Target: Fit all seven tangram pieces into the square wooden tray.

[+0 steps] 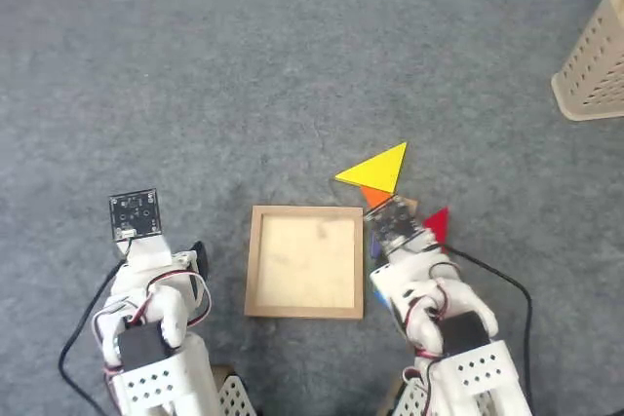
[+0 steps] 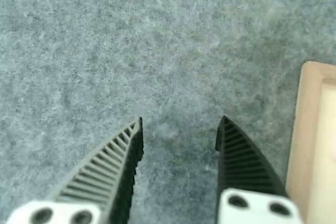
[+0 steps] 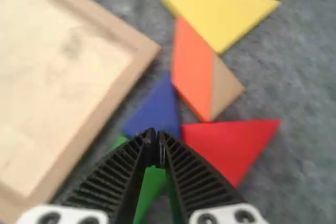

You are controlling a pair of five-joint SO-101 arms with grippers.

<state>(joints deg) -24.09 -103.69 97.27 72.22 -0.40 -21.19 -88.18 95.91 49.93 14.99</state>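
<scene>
The square wooden tray (image 1: 305,311) lies empty on grey carpet between the two arms. Just right of it the pieces cluster: a yellow triangle (image 3: 215,11), an orange parallelogram (image 3: 191,69), a tan triangle (image 3: 226,85), a blue triangle (image 3: 155,111), a red triangle (image 3: 228,142) and a green piece (image 3: 149,182). My right gripper (image 3: 156,132) is shut, its tips over the blue and green pieces, close to the tray rim (image 3: 131,56). My left gripper (image 2: 181,121) stands open over bare carpet, just left of the tray's edge (image 2: 310,129). The yellow triangle (image 1: 375,170) lies farthest from the arms.
A beige slotted basket (image 1: 595,56) stands at the far right edge. Grey carpet (image 1: 244,94) stretches open beyond the tray and to the left.
</scene>
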